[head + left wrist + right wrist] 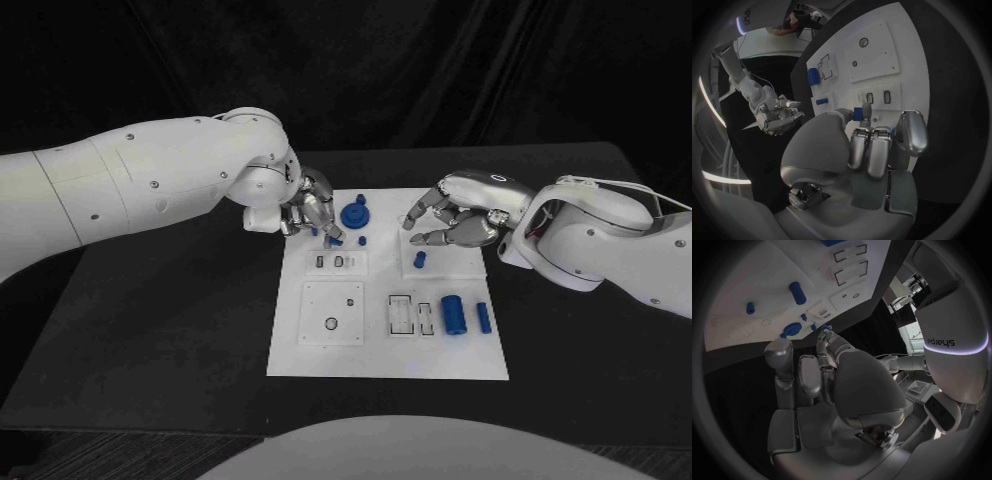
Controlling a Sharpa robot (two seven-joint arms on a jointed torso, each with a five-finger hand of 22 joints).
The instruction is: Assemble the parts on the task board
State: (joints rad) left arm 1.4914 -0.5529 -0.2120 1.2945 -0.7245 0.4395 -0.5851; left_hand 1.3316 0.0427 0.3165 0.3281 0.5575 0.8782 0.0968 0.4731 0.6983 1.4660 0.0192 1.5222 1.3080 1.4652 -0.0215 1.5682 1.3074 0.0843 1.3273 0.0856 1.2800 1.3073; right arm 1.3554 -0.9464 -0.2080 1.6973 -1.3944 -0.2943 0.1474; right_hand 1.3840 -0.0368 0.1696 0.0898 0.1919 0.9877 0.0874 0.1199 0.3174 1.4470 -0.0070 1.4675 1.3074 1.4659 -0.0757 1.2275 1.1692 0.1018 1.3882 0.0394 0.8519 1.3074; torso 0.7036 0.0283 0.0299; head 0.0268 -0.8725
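The white task board (389, 350) lies in the middle of the table. My left hand (306, 212) is over its far left corner, fingers curled down; small blue bits (335, 240) show at their tips, and I cannot tell if they are held. Beside it stands a round blue knob (356, 213) with a small blue peg (364, 240) before it. My right hand (459, 220) hovers over the far right of the board, fingers bent and apart, holding nothing. Another blue peg (420, 260) stands below it. A thick blue cylinder (453, 313) and a thin one (483, 318) lie at the right edge.
Two small slots (330, 262) sit just in front of my left hand. A square plate with holes (332, 312) and rectangular recesses (410, 314) fill the near half of the board. Black table (159, 330) surrounds it.
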